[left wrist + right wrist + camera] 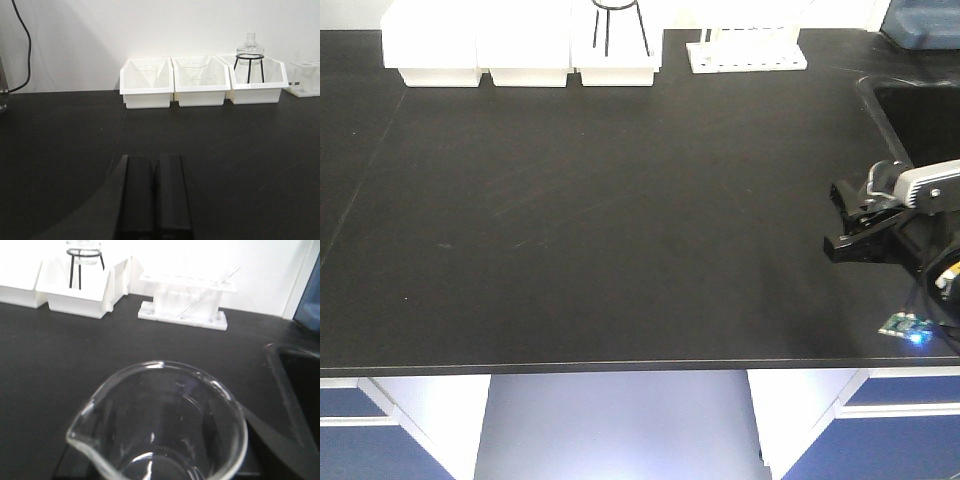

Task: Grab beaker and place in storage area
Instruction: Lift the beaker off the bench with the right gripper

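The clear glass beaker (160, 425) with its pour spout at the lower left fills the right wrist view, upright and seen from above. My right gripper (160, 462) is shut on it, with dark fingers (248, 442) showing at either side of the glass. In the front view the right gripper (860, 225) hangs low over the right part of a black bench (570, 230), beside the sink; the glass is hard to make out there. My left gripper (152, 162) is shut and empty, low over the bench, facing the trays. The storage area is out of view.
Three white trays (530, 50) line the bench's rear edge; the right one holds a glass flask (250, 47) on a black tripod. A white test-tube rack (745, 50) stands to their right. A sink (920, 110) is sunk in at far right. A small lit circuit board (905, 327) hangs by wires from my right arm.
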